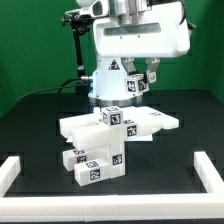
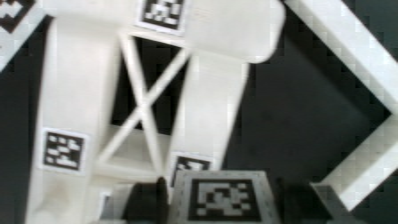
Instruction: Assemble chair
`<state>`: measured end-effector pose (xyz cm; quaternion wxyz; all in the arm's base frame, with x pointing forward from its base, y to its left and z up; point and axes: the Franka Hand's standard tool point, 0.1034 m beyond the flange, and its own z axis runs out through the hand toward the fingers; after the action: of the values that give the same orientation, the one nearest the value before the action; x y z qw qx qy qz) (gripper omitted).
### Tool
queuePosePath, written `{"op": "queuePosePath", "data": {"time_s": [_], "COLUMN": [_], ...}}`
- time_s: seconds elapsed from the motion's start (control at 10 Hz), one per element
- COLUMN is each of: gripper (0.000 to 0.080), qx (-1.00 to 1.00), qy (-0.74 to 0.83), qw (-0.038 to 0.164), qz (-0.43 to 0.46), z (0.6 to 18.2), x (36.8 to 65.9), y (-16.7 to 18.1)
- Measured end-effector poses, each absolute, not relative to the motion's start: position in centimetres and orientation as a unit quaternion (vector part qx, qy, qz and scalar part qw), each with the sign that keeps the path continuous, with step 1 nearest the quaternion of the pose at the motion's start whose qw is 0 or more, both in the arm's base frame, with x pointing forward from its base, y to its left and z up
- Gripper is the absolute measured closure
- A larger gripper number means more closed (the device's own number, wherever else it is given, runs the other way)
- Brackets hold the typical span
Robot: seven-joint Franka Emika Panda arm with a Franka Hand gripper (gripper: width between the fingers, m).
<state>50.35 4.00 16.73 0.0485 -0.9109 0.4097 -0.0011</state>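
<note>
The white blocky plastic chair parts (image 1: 112, 137) lie clustered at the middle of the black desk (image 1: 40, 120), a small tagged cube on top of them; the wrist view shows a white cross-braced frame piece (image 2: 151, 90) with black-and-white square tags; the claw (image 1: 135, 82) hangs above the cluster, its jaws partly closed on a small white tagged cube (image 2: 217, 193); a low white border rail (image 1: 18, 172) edges the desk.
</note>
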Motion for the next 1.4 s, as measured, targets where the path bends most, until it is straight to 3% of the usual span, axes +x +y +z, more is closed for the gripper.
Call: {"op": "queuePosePath", "data": {"time_s": [0.4,0.7,0.9,1.1,1.4], "gripper": [0.0517,0.0517,0.0517,0.0517,0.0517], "qx": [-0.914,-0.931,-0.938,-0.940,-0.943], "qy": [0.404,0.362,0.345,0.341,0.333], "qw": [0.047,0.046,0.033,0.016,0.014], "qz": [0.001,0.024,0.020,0.010,0.012], "z": [16.5,16.7,15.2,13.8,13.4], "x": [50.1,47.9,47.4,47.4,46.9], "y": [3.8,-1.4,-5.1,-5.5,-3.7]}}
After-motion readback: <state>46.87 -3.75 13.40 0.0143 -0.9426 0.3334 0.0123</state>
